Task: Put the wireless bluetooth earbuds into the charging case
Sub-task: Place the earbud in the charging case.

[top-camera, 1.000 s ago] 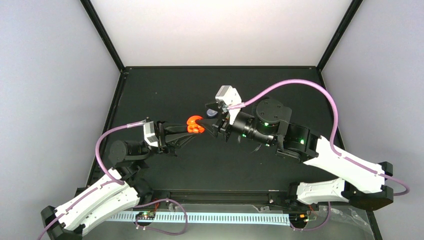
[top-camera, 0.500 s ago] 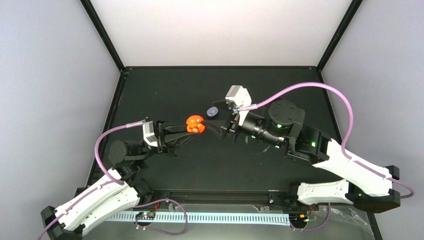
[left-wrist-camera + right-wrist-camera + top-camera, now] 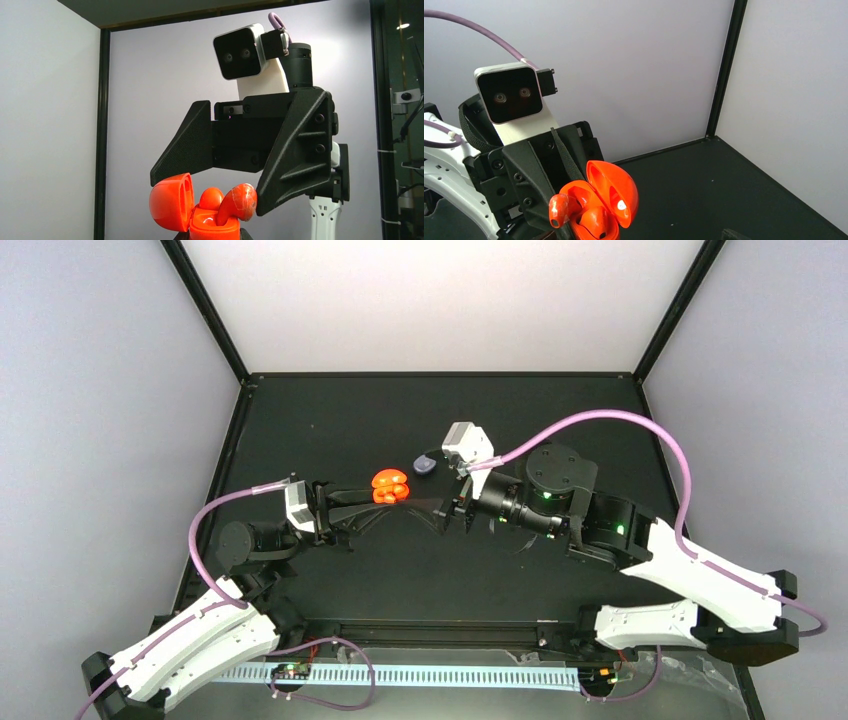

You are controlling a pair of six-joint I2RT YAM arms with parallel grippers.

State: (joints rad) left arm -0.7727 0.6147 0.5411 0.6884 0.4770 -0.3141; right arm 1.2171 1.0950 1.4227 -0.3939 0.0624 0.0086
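Earbuds [image 3: 239, 199]: glossy red-orange, rounded; we see two, one leaning out.
Charging case [image 3: 172, 200]: smooth red-orange shell, lid open, both earbuds inside, bottom centre of frame.
Left gripper [image 3: 380, 497]: clamped on the case.
Right gripper [image 3: 428, 506]: matte black jaws spread wide over the case, one tip just beside the leaning earbud.
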